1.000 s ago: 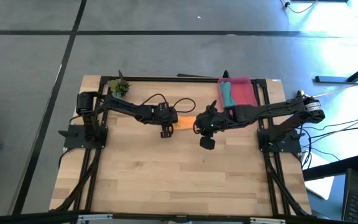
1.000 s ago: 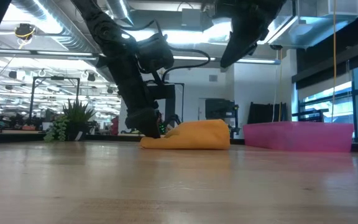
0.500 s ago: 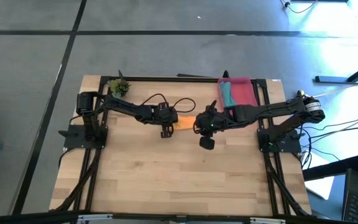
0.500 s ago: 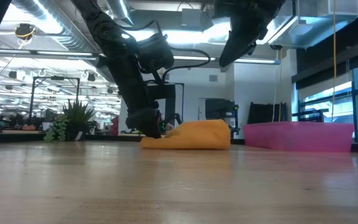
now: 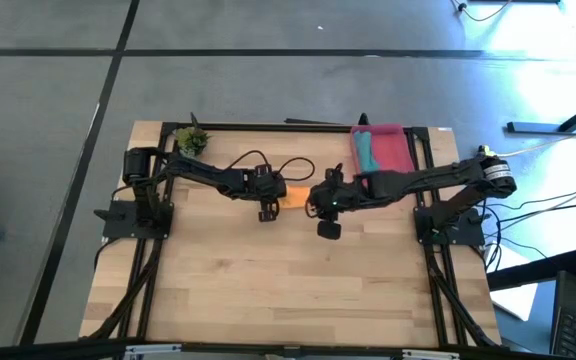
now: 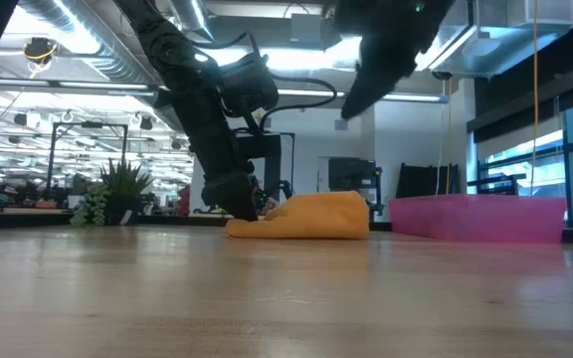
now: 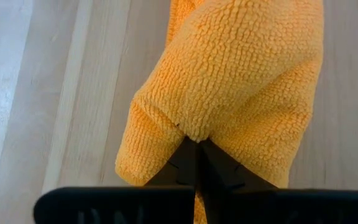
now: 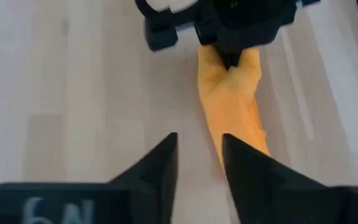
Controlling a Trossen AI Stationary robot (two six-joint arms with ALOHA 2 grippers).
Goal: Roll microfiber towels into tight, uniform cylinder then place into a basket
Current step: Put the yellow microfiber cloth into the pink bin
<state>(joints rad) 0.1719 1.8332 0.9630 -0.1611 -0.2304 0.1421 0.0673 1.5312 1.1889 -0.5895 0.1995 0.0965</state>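
While L gripper [image 7: 197, 163] stays clamped on orange towel [image 7: 229, 81], R gripper [image 8: 199, 163], fingers apart, has shifted left above it; regrasp likely next.

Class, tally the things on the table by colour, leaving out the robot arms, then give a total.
Orange towel: 1
Teal towel: 1
Pink basket: 1
Green plant: 1
Total: 4

Both arms were dark, jointed and slim, with black cables looping off the left arm (a pale band ringed the right arm's far joint); fingers [image 8: 157, 163] were black wedges.
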